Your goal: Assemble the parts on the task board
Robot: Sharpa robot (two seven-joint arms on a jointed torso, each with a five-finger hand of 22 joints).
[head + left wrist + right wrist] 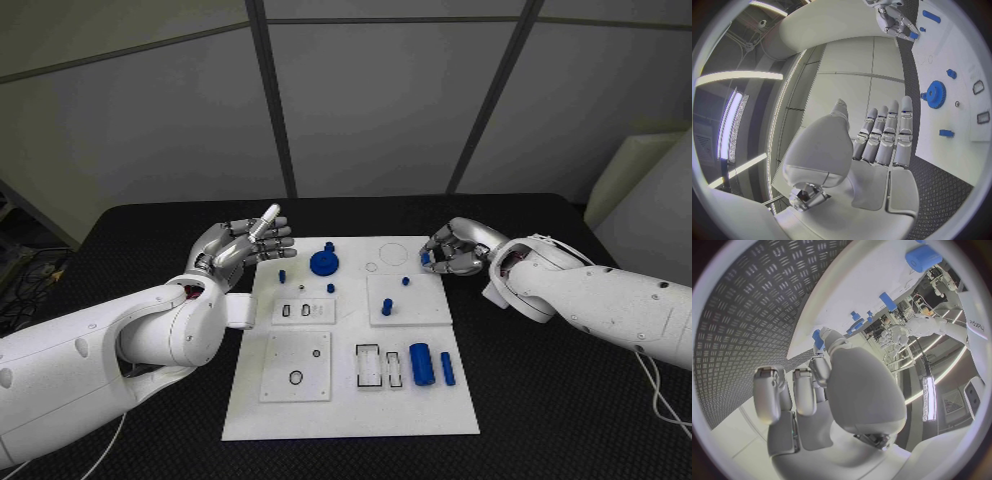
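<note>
Task board (351, 400) unlabelled, right robot hand (451, 252) pinching blue part (428, 258)

Lighting is pretty even and cool-ish from overhead, nothing harsh. In the head view the task board (351, 400) comes out bright white against the black surface (562, 400), close to blown out, with only soft shadows beside the arms. The blue parts stay crisp and readable.

Both wrist views are heavy fisheye: full circle in a dark frame, straight edges bending hard toward the rim. In the left wrist view, long ceiling light strips (729, 125) glare white and smear along the curve. The right wrist view has another bright strip (929, 397) flaring. The left hand (879, 137) and right hand (804, 390) sit close to their lenses, softly lit, with gentle sheen on the silver.
</note>
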